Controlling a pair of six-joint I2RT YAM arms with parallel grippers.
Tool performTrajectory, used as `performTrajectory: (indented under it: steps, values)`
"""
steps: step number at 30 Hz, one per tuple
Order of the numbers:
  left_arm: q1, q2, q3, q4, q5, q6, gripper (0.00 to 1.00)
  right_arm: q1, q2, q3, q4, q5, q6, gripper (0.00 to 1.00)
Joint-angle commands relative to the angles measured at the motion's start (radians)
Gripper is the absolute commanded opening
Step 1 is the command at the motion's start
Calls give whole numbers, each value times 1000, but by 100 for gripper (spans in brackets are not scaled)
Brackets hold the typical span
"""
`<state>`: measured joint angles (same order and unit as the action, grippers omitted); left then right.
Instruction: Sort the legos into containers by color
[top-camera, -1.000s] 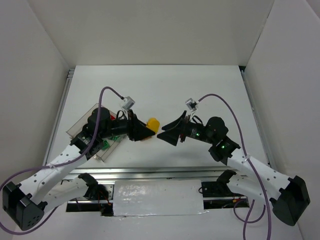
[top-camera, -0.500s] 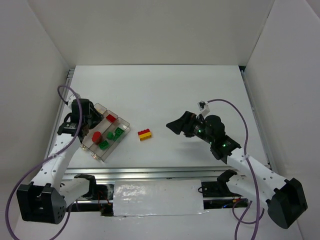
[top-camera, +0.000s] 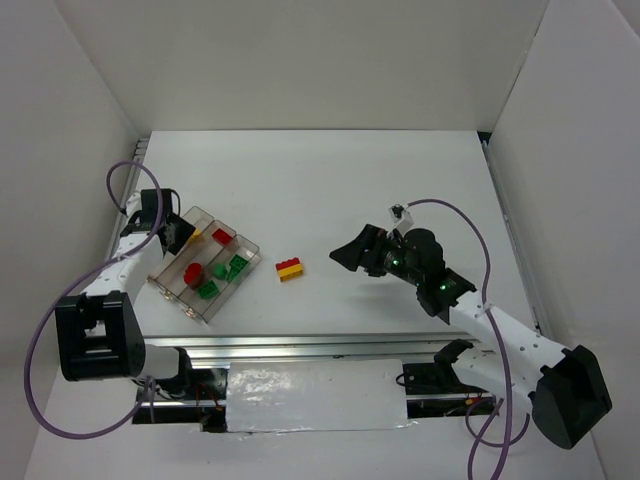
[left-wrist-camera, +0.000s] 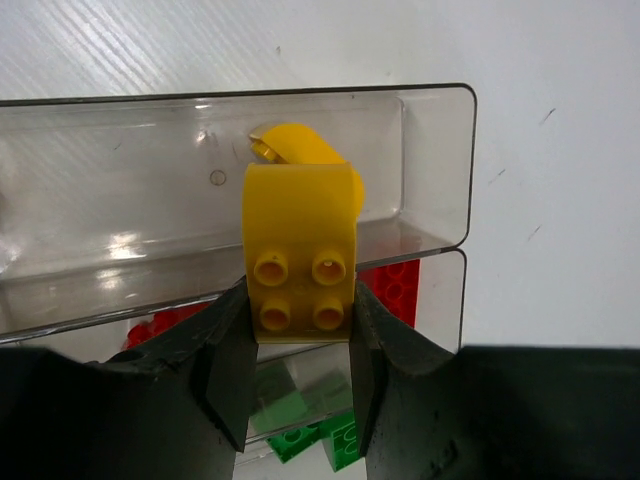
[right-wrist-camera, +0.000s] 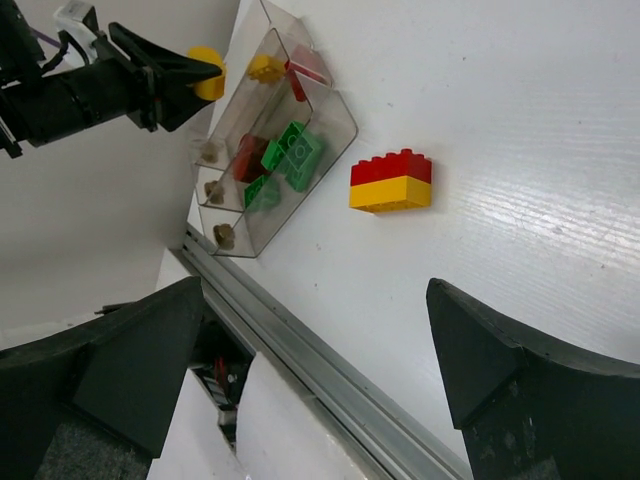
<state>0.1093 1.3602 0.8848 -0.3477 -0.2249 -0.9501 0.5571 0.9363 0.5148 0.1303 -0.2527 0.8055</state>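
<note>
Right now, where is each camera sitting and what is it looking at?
Top external: high behind the bases, looking down at the table; left arm and right arm show.
Left wrist: on the left arm, looking past its fingers gripping the yellow brick over the tray.
Right wrist: on the right arm, looking between its open fingers at the red-and-yellow brick.
Shared: both wrist views show the tray and yellow brick.

- Centre of the top view: bare table (top-camera: 330, 180) lies all round the red-and-yellow brick (top-camera: 291, 268), so it is open from every side.
- Just right of it, the right gripper (top-camera: 347, 256), jaws wide, with a clear gap between.
- Left of frame: the tray (top-camera: 172, 262) walls block low passes. The left gripper (top-camera: 185, 235), clamped on a yellow brick (left-wrist-camera: 300, 250), hangs over the tray's upper-left compartment.
- The walls (top-camera: 300, 60) bound the table's far and side edges.
</note>
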Motion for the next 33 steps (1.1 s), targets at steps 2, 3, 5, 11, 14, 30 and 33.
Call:
performTrajectory:
  steps: [2,3,5,11,14,30,33]
  values:
    - [12,-4,-15,84,16,-21,47,-5,19,1,41,-22,-16,100]
    - [12,-18,-21,90,10,-22,52,-5,24,1,43,-25,-15,100]
    - [12,-30,-29,92,4,-27,68,-3,39,2,51,-31,-14,100]
    - [27,-30,-12,61,5,-35,85,-3,78,8,65,-57,-9,100]
    - [26,-58,-21,88,47,-20,86,-5,88,8,68,-62,-12,100]
    - [-143,-430,83,-153,458,468,99,325,697,632,-527,455,-161,100]
    - [-143,-513,69,-174,513,540,100,374,809,709,-581,510,-186,100]
